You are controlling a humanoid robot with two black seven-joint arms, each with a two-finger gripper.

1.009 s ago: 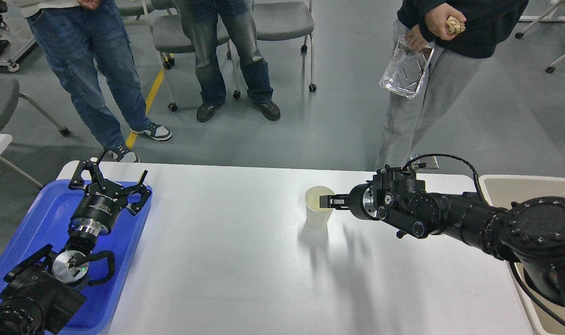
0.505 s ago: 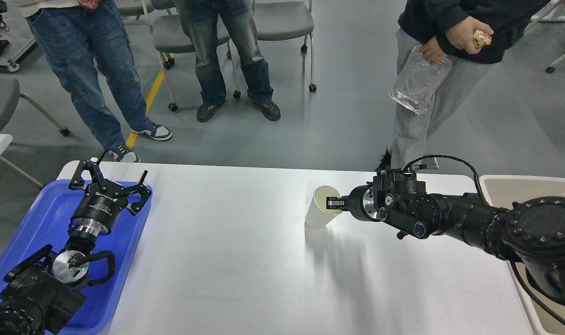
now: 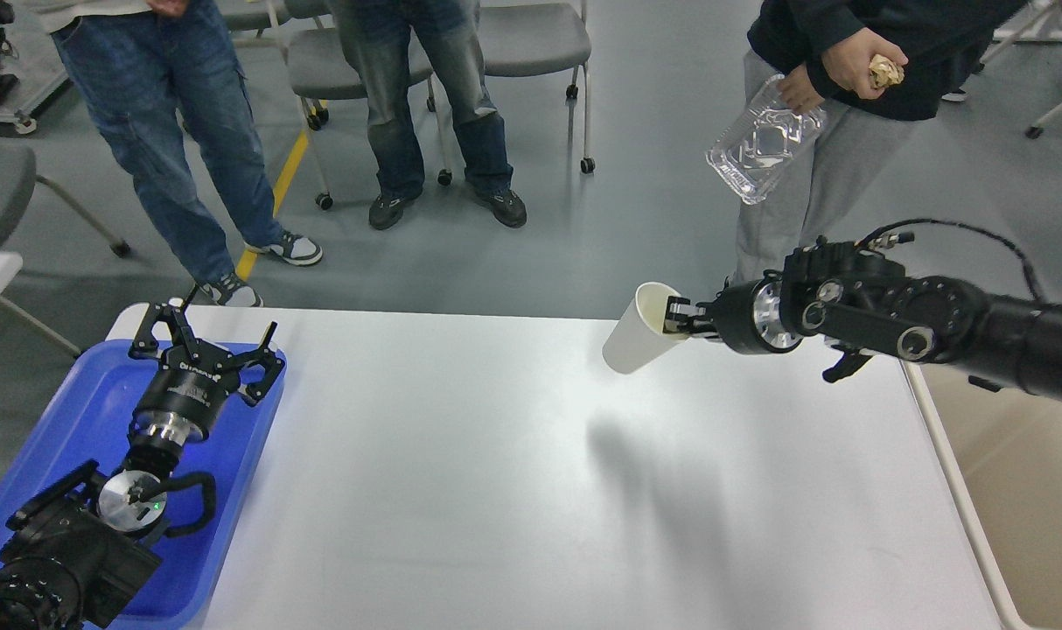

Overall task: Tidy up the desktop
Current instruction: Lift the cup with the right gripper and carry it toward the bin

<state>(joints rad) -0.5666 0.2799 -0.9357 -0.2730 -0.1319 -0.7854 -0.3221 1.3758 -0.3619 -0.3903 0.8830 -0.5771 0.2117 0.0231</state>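
The white desktop (image 3: 461,490) fills the lower middle of the head view. My right gripper (image 3: 676,317) is shut on the rim of a white paper cup (image 3: 636,332) and holds it tilted in the air above the desktop's far right part. The cup's shadow falls on the tabletop below. My left gripper (image 3: 206,334) is open and empty, hovering over the blue tray (image 3: 76,411) at the left edge.
A beige bin (image 3: 1012,490) stands just past the desktop's right edge. Three people stand beyond the far edge; the right one holds a clear plastic container (image 3: 763,140) and a crumpled paper ball (image 3: 881,68). Office chairs stand behind them.
My right gripper has lifted the paper cup off the desktop, up and to the right, tilting it. The left arm has not moved. The person at right shifted the plastic container.
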